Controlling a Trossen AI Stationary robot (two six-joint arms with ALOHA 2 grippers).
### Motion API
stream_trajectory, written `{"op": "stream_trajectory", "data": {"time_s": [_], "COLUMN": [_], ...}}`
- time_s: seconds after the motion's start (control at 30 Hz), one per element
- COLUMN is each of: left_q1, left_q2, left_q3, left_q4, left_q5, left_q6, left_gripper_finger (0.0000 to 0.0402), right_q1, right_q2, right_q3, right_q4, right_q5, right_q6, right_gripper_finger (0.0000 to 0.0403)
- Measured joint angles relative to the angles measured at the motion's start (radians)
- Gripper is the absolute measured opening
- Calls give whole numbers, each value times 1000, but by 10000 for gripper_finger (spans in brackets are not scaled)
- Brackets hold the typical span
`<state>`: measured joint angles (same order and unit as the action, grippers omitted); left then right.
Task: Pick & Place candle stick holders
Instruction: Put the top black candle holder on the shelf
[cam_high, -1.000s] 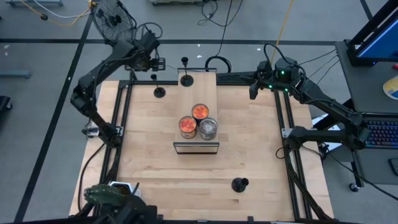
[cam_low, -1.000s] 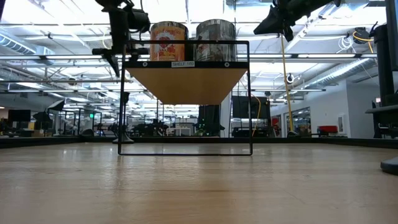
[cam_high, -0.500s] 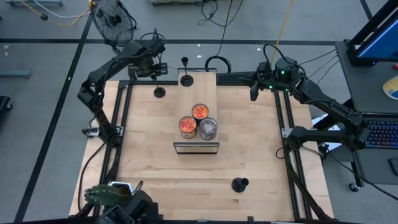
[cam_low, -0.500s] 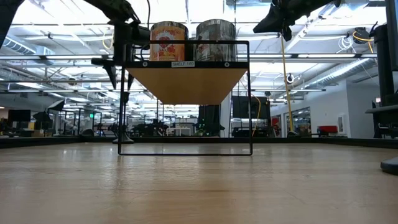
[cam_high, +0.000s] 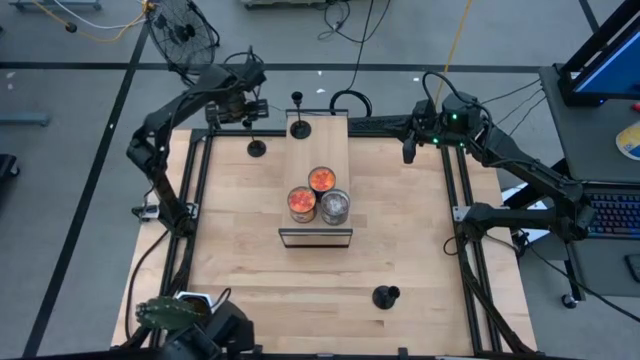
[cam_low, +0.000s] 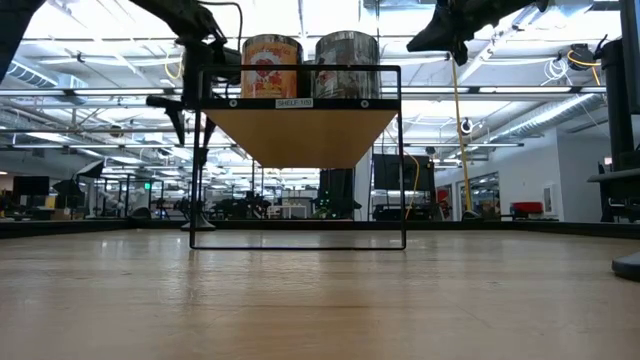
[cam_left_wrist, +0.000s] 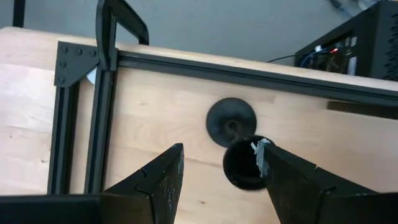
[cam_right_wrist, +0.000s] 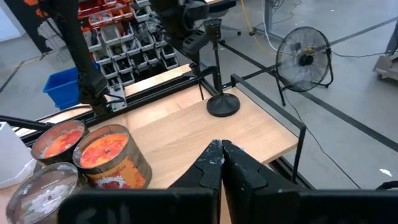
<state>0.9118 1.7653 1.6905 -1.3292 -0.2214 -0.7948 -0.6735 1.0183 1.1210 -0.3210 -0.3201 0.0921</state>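
Fingers of the left gripper (cam_high: 252, 104) stand wide apart and hold nothing. I see them poised directly above the first candle stick holder (cam_high: 257, 148), which stands upright on the counter (cam_high: 250, 250) near its far left corner. In the left wrist view, the left gripper (cam_left_wrist: 219, 163) frames that holder (cam_left_wrist: 231, 120) from above: the disc base lies beyond the fingertips, and the stem top appears as a dark circle just inside one finger (cam_left_wrist: 289, 183). I cannot tell whether that finger touches the stem.

Moving right, I see a raised wooden shelf (cam_high: 330, 150) at counter centre. The second candle stick holder (cam_high: 298, 128) stands upright at the shelf's far end. Three round jars (cam_high: 320, 195) sit grouped at its near end; two show orange contents, one is grey.

Further right, the third candle stick holder (cam_high: 386, 296) rests on the counter near the front edge, well apart from the shelf.

At the far right corner, the right gripper (cam_high: 408, 150) waits above the counter edge. Its fingers (cam_right_wrist: 214, 163) are pressed fully together and grip nothing. The right wrist view shows the shelf-top holder (cam_right_wrist: 221, 102) and jars (cam_right_wrist: 93, 155) ahead of it.
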Motion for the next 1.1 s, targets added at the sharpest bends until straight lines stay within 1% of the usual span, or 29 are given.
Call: {"op": "stream_trajectory", "data": {"time_s": [0.17,0.4,0.47,0.63,0.8,0.93,1.1], "left_q1": [1,4,4,3,2,2,2], "left_q2": [34,33,33,33,25,27,27], "left_q3": [0,0,-1,-41,-100,-105,-106], "left_q4": [-5,-10,-16,-4,54,64,72], "left_q5": [-10,-15,-3,35,72,73,88], "left_q6": [-8,-12,-12,-20,-23,-23,-19], "left_gripper_finger": [214,213,206,157,109,76,20], "right_q1": [0,0,0,0,0,0,0], "right_q2": [0,0,0,0,0,0,0], "right_q3": [0,0,0,0,0,0,0], "right_q4": [-6,-7,-7,-9,-13,-13,-13], "right_q5": [-1,-1,-1,-1,-1,-1,-1], "right_q6": [0,-7,-7,-8,-11,-11,-11], "right_gripper_finger": [0,0,0,0,0,0,0]}}
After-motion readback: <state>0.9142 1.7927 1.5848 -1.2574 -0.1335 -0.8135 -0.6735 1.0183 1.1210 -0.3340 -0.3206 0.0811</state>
